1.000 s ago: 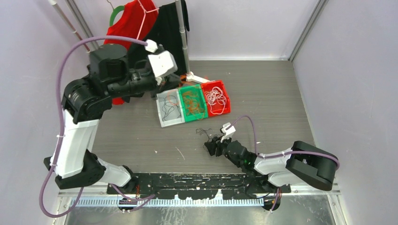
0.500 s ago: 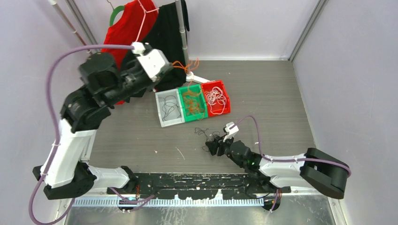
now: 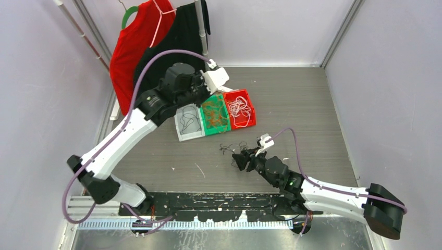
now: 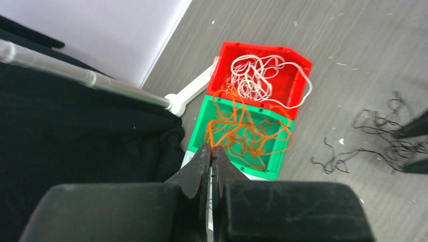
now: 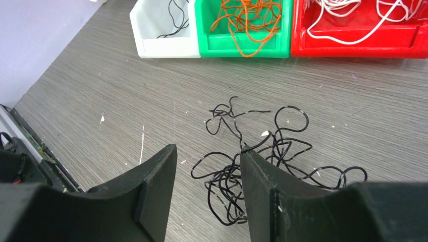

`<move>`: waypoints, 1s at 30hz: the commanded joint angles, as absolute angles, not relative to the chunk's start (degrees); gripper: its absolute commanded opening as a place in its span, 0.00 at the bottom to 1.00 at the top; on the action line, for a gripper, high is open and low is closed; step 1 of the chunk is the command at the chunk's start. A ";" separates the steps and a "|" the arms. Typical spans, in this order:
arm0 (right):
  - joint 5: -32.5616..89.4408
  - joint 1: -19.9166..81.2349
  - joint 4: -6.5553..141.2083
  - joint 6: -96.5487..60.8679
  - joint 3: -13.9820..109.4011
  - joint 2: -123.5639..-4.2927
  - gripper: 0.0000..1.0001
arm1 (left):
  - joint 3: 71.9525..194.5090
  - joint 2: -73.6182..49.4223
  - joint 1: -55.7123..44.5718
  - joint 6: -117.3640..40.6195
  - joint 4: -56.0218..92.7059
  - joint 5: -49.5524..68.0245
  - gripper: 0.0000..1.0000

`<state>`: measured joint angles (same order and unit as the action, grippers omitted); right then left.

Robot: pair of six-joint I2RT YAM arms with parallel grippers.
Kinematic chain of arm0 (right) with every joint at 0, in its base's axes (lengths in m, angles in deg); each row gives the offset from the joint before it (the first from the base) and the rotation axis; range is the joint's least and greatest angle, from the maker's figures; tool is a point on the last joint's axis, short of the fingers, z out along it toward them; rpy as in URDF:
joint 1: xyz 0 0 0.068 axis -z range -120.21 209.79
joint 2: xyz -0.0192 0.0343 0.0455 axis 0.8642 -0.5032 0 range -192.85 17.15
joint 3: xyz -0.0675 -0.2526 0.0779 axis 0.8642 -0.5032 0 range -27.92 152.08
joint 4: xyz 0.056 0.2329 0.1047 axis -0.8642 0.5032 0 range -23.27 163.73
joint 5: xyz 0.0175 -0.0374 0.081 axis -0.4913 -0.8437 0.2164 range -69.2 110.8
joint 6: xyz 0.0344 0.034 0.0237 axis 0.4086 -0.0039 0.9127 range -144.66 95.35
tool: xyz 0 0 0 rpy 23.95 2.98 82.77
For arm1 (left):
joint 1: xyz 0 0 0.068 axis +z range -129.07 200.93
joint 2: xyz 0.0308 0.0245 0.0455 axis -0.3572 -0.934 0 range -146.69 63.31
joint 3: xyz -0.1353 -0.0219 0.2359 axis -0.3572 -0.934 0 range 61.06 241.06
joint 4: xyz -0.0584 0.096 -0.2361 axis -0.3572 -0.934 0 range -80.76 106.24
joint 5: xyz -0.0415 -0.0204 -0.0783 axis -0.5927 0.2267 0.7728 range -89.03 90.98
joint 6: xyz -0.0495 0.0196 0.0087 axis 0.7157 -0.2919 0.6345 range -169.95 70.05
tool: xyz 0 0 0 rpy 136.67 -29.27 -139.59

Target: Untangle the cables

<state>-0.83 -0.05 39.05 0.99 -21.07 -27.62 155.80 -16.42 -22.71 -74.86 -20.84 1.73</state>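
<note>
A loose snarl of black cables (image 3: 228, 148) lies on the grey table, also in the right wrist view (image 5: 229, 174) and the left wrist view (image 4: 378, 136). My right gripper (image 3: 237, 159) is open and low over it (image 5: 208, 151); part of the snarl shows between the jaws. My left gripper (image 3: 204, 98) is shut (image 4: 212, 147) on an orange cable that runs down into the heap of orange cables (image 4: 247, 133) in the green bin (image 3: 225, 126). White cables (image 3: 240, 108) fill the red bin (image 3: 252, 123).
A white bin (image 3: 180, 136) holding one black cable stands left of the green bin. A clothes rack with red and black garments (image 3: 135, 41) stands at the back left; its pole (image 4: 81, 75) and white foot (image 4: 189, 93) are close to the bins.
My left arm has swung from the back left to above the bins, carrying the orange cable down to the green bin. My right arm has risen slightly over the black snarl.
</note>
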 commanded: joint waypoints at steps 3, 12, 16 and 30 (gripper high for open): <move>-1.99 0.02 44.41 2.14 -18.96 -23.01 0.54 | 158.75 -25.25 -17.70 -72.99 -17.01 -1.02 0.00; -1.87 0.02 47.89 2.99 -18.27 -20.38 0.54 | 161.26 -36.65 -14.66 -72.80 -17.35 0.23 0.00; -2.27 0.02 48.36 2.85 -17.67 -20.62 0.53 | 160.56 -40.22 -13.95 -72.23 -17.47 1.63 0.00; -2.97 0.02 50.34 4.60 -16.18 -18.91 0.53 | 159.30 -53.05 -13.61 -72.63 -15.11 4.04 0.03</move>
